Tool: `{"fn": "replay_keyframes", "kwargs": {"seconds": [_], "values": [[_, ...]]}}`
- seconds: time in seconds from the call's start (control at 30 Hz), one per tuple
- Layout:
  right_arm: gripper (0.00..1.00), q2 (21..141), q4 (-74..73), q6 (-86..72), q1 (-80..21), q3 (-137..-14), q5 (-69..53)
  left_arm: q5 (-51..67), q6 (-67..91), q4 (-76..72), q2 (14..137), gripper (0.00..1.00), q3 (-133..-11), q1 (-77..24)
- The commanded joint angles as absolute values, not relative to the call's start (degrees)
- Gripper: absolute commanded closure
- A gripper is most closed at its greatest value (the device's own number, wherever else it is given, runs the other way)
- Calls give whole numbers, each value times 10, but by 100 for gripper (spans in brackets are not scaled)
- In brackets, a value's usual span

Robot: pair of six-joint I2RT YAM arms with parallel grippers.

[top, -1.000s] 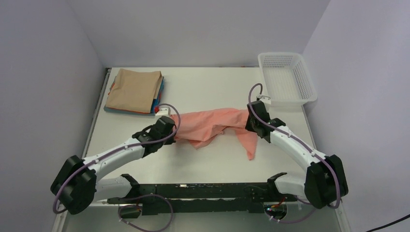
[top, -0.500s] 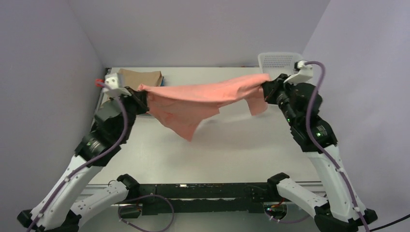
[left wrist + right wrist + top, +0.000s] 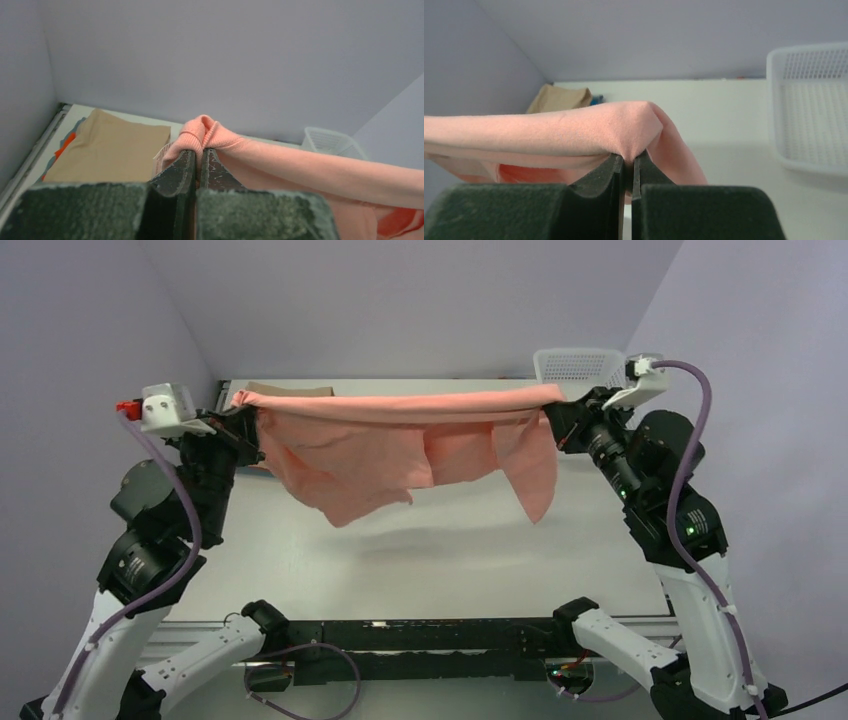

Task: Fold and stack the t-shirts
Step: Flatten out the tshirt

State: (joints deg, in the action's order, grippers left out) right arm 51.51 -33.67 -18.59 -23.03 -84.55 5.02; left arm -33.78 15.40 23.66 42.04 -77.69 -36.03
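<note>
The salmon-pink t-shirt hangs stretched in the air between both grippers, high above the table, its lower part drooping. My left gripper is shut on its left end, seen bunched in the left wrist view. My right gripper is shut on its right end, seen in the right wrist view. A folded tan t-shirt lies on top of a stack at the far left of the table, with reddish and blue edges under it. The hanging shirt mostly hides the stack in the top view.
A white mesh basket stands at the far right corner, also in the right wrist view. The table is bounded by walls at the back and both sides.
Both arms have lifted the pink shirt from the table into the air and pulled it apart, so it now hangs stretched wide between them.
</note>
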Motion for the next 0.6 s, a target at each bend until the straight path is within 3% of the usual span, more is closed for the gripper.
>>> {"fn": "replay_keyframes", "kwargs": {"seconds": [0.0, 0.17, 0.43, 0.57], "values": [[100, 523, -422, -224, -228, -833, 71, -423, 171, 296, 429, 100, -757, -358], [100, 428, -437, -259, -228, -751, 6, -450, 249, 363, 341, 100, -690, -357], [100, 341, -444, -257, -228, -734, -182, -292, 270, 356, 194, 100, -631, -358], [100, 343, -447, -257, -228, -750, -162, -248, 256, 326, 196, 100, -639, -358]]}}
